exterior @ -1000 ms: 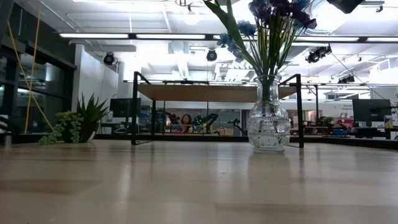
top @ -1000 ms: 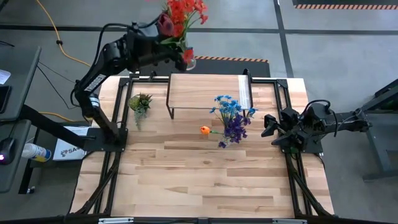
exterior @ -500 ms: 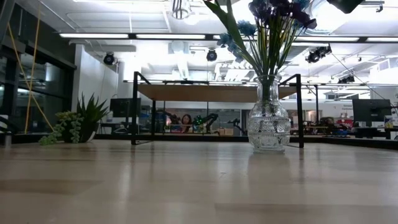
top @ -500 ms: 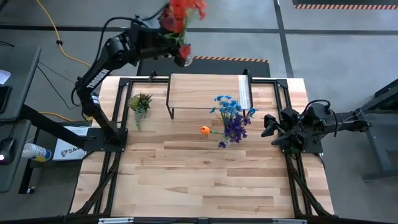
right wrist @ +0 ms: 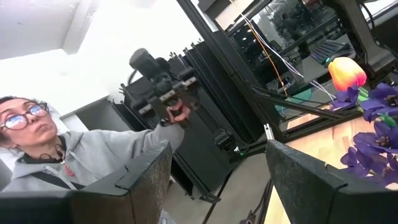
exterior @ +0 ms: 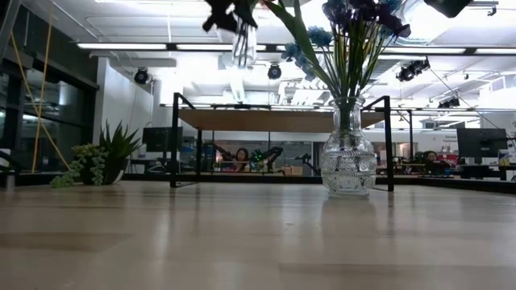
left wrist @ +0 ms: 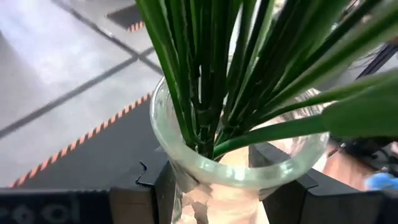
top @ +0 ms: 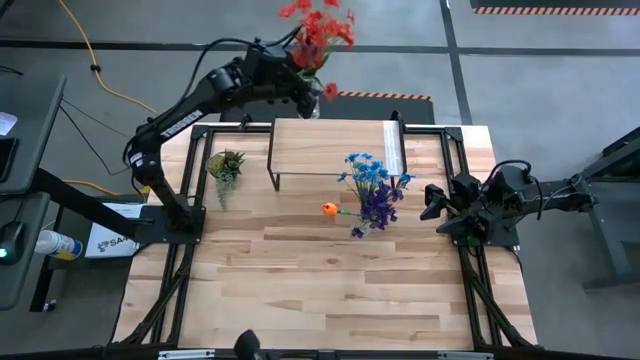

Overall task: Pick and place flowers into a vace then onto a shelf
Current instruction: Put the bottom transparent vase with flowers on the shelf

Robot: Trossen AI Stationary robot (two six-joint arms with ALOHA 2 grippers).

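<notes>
Tabletop [top: 330, 280] viewed straight down from overhead; viewed level from surface height by low camera. Glass vase [exterior: 348, 153] with blue-purple flowers [top: 372, 190] shared by both.

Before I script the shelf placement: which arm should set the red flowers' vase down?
Left: its gripper holds the glass vase of red flowers just behind the shelf; the right gripper waits open at the table's right edge.

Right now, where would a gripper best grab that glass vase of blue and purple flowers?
Probably the narrow neck, coming level from the right: the belly of the glass vase bulges wide, and the flowers fan out overhead, blocking the top. The open right gripper waits on that side; the left gripper holds the red-flower vase aloft.
</notes>
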